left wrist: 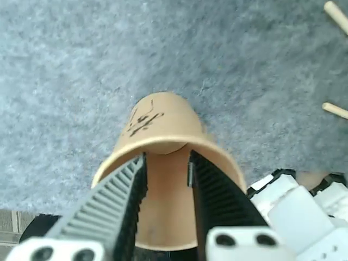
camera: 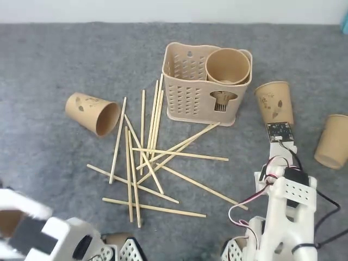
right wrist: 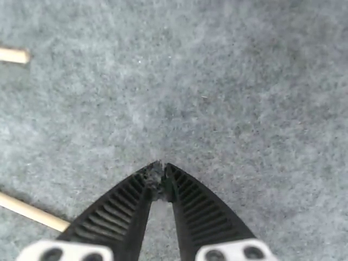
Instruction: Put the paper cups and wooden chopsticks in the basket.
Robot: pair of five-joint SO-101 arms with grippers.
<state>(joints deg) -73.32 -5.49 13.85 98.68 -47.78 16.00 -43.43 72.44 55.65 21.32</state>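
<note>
My left fingers [left wrist: 193, 166] sit at the mouth of the near cup [left wrist: 157, 125], which blocks the way ahead; bare table [left wrist: 65, 65] lies past it. Chopsticks [camera: 152, 157] sprawl across the middle, up to the basket [camera: 187, 87]. A lying cup [camera: 92, 113] rests left of them. The basket's left half is open on top; the basket cup [camera: 228, 65] fills its right half. The right cup [camera: 273, 102] lies just beside it, the far cup [camera: 333, 140] well apart. My right fingers [right wrist: 162, 175], tips together, hang over bare table.

The high view looks steeply down over the desk [camera: 49, 60] from its near side, toward the basket [camera: 201, 87]. Both wrist views face the desk from close above, short of the basket, past the left claw [left wrist: 166, 163] and right claw [right wrist: 161, 173]; all share chopsticks [camera: 152, 157].
</note>
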